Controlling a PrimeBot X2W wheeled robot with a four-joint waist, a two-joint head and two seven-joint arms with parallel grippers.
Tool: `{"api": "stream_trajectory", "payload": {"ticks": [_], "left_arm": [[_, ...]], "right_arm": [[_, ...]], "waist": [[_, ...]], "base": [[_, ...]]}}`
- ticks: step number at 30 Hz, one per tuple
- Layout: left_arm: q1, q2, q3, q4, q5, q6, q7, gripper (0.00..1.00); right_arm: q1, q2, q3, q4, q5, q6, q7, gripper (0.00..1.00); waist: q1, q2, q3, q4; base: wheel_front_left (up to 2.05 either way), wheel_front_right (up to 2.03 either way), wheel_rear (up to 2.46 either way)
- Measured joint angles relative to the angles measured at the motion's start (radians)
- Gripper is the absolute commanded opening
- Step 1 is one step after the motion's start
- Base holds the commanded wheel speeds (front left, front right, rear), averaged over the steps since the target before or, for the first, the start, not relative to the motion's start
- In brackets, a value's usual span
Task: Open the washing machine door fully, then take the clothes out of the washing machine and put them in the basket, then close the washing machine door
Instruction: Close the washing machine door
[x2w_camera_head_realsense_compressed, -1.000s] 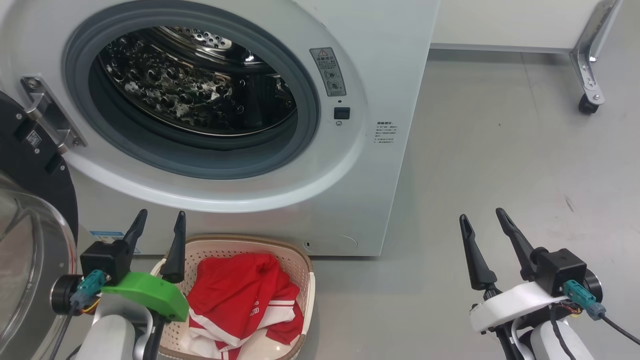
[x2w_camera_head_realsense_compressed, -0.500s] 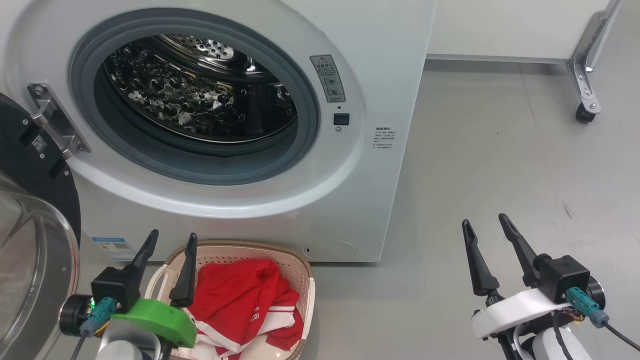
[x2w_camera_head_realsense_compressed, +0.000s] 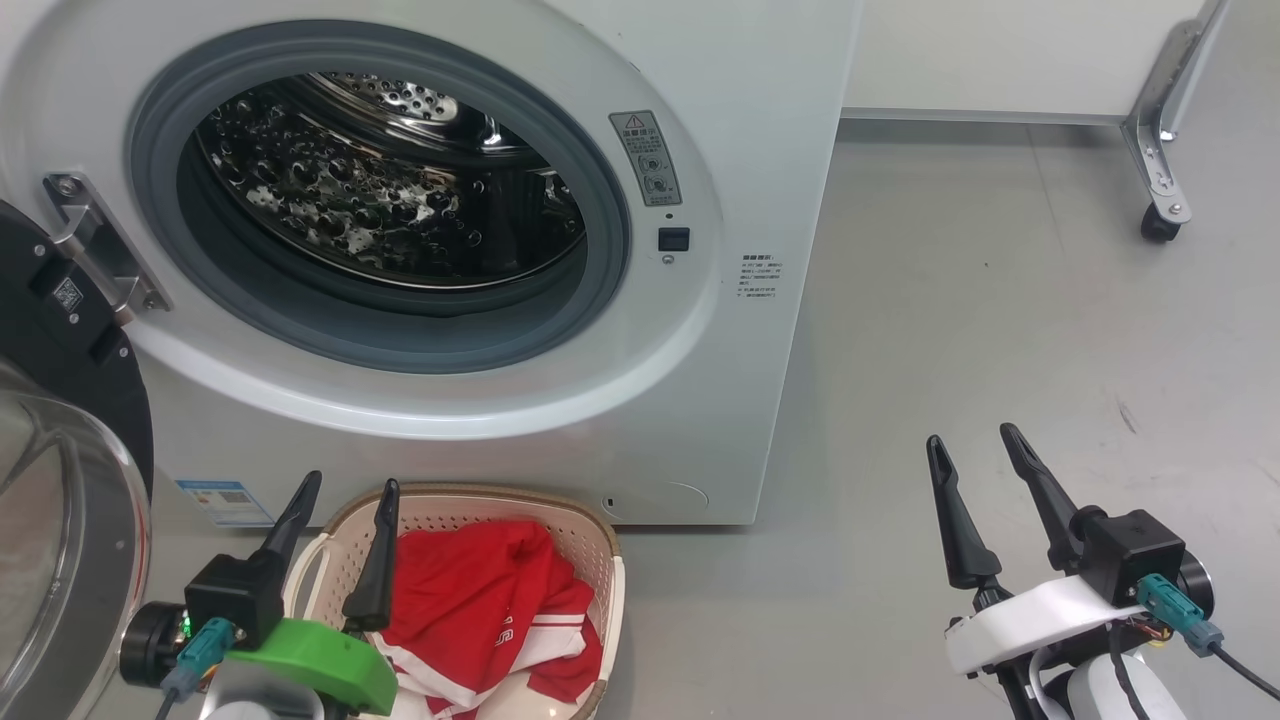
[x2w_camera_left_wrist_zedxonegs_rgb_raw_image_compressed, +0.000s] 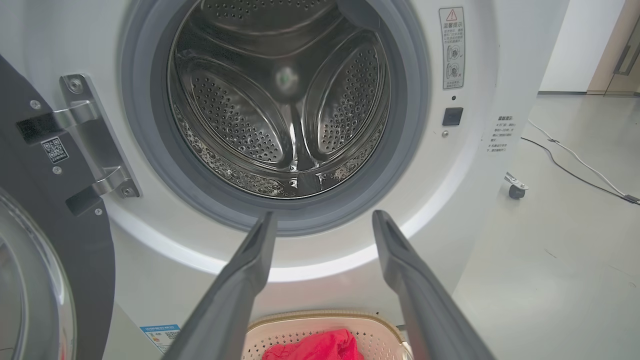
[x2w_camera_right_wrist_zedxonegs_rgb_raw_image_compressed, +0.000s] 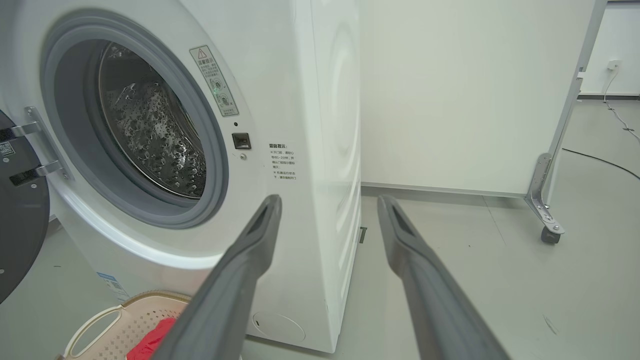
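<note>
The white washing machine (x2w_camera_head_realsense_compressed: 760, 120) (x2w_camera_left_wrist_zedxonegs_rgb_raw_image_compressed: 480, 210) (x2w_camera_right_wrist_zedxonegs_rgb_raw_image_compressed: 320, 100) stands with its steel drum (x2w_camera_head_realsense_compressed: 380, 190) (x2w_camera_left_wrist_zedxonegs_rgb_raw_image_compressed: 280, 100) bare of laundry. Its door (x2w_camera_head_realsense_compressed: 60, 430) (x2w_camera_left_wrist_zedxonegs_rgb_raw_image_compressed: 55, 240) (x2w_camera_right_wrist_zedxonegs_rgb_raw_image_compressed: 20, 220) hangs swung wide open at the left, black rim and glass bowl facing me. On the floor before the machine sits the cream basket (x2w_camera_head_realsense_compressed: 600, 560) (x2w_camera_left_wrist_zedxonegs_rgb_raw_image_compressed: 300, 330) (x2w_camera_right_wrist_zedxonegs_rgb_raw_image_compressed: 125, 320) holding the red and white clothes (x2w_camera_head_realsense_compressed: 480, 600) (x2w_camera_left_wrist_zedxonegs_rgb_raw_image_compressed: 320, 347) (x2w_camera_right_wrist_zedxonegs_rgb_raw_image_compressed: 150, 342). My left gripper (x2w_camera_head_realsense_compressed: 345, 485) (x2w_camera_left_wrist_zedxonegs_rgb_raw_image_compressed: 322, 220) hovers open over the basket's left rim, nothing between its fingers. My right gripper (x2w_camera_head_realsense_compressed: 970, 435) (x2w_camera_right_wrist_zedxonegs_rgb_raw_image_compressed: 327, 202) stands open and bare over the floor to the right.
A white partition on a metal foot with a castor (x2w_camera_head_realsense_compressed: 1160, 225) (x2w_camera_right_wrist_zedxonegs_rgb_raw_image_compressed: 550, 235) stands at the back right. Cables (x2w_camera_left_wrist_zedxonegs_rgb_raw_image_compressed: 575, 165) (x2w_camera_right_wrist_zedxonegs_rgb_raw_image_compressed: 600, 160) lie on the grey floor beyond the machine. The open door takes up the room at the far left.
The head view has tilted, shifting the whole picture down a little. My left gripper has drawn back towards the basket's left rim. The right gripper has barely moved.
</note>
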Motion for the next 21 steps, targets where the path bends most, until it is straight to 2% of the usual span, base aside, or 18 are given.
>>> {"api": "stream_trajectory", "payload": {"ticks": [7, 10, 21], "left_arm": [[0.020, -0.002, 0.004, -0.020, 0.008, 0.000, 0.000, 1.00], [0.029, -0.004, 0.007, -0.026, 0.009, 0.000, 0.000, 1.00], [0.040, -0.008, 0.016, -0.046, 0.010, 0.000, 0.000, 1.00]], "right_arm": [[0.004, 0.002, -0.015, -0.002, 0.000, -0.003, 0.000, 1.00], [0.013, 0.002, -0.030, -0.004, 0.000, -0.019, 0.000, 1.00], [0.017, 0.003, -0.034, -0.001, 0.000, -0.021, 0.000, 1.00]], "waist": [[0.0000, 0.0000, 0.000, -0.004], [0.0000, 0.0000, -0.002, -0.007], [0.0000, 0.0000, -0.004, -0.009]], "base": [[0.00, 0.00, 0.00], [0.00, 0.00, 0.00], [0.00, 0.00, 0.00]]}}
